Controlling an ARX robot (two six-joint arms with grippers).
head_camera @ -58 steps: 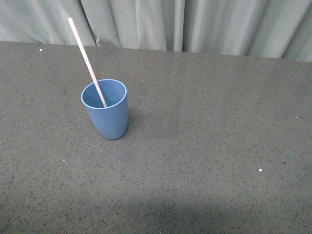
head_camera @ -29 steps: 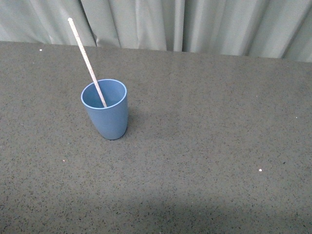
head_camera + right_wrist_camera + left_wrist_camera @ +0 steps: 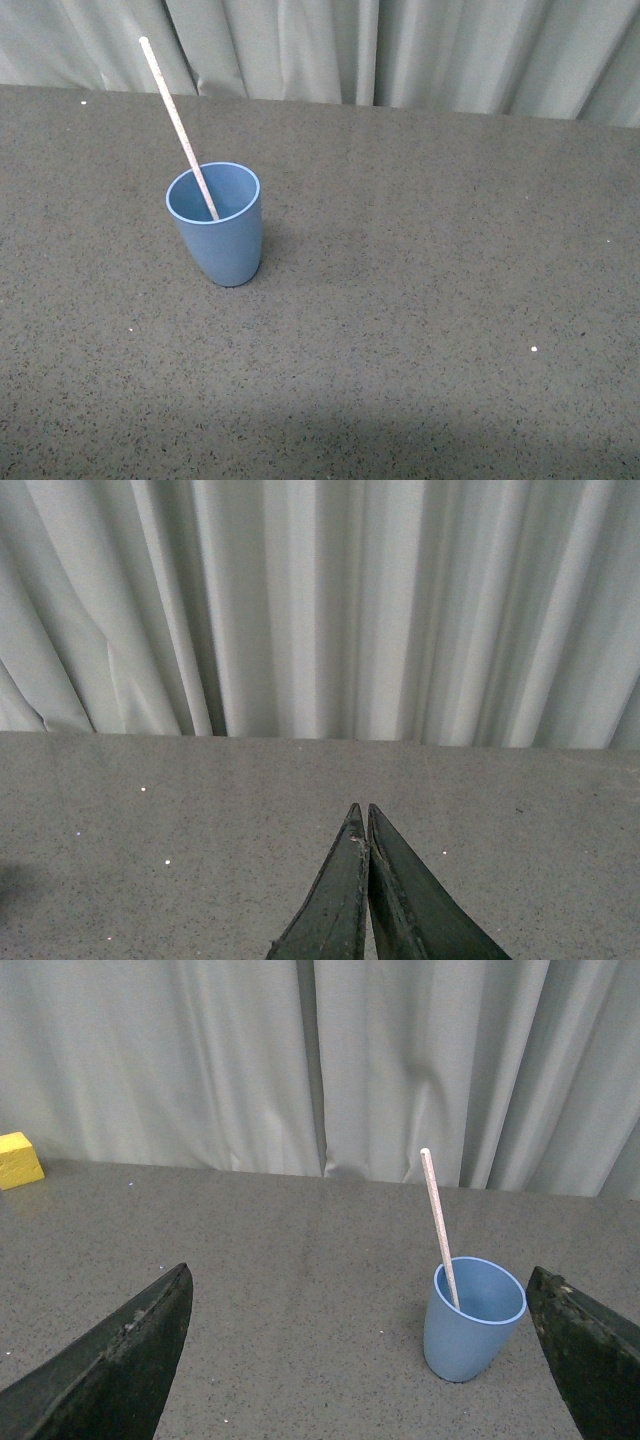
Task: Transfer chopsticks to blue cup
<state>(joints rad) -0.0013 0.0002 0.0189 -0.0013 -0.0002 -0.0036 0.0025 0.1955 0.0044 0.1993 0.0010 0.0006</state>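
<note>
The blue cup [image 3: 218,225] stands upright on the dark grey table, left of centre in the front view. The chopstick [image 3: 176,121], a thin cream-white stick, stands inside it and leans up to the left over the rim. Neither arm shows in the front view. In the left wrist view the blue cup [image 3: 470,1322] with the chopstick [image 3: 437,1224] stands ahead of my left gripper [image 3: 365,1295], which is open, empty and well back from it. My right gripper [image 3: 362,810] is shut and empty, pointing at bare table and curtain.
A pale grey-green curtain [image 3: 380,50] hangs along the table's far edge. A yellow block [image 3: 18,1159] sits on the table near the curtain in the left wrist view. Small white specks lie on the table [image 3: 420,300].
</note>
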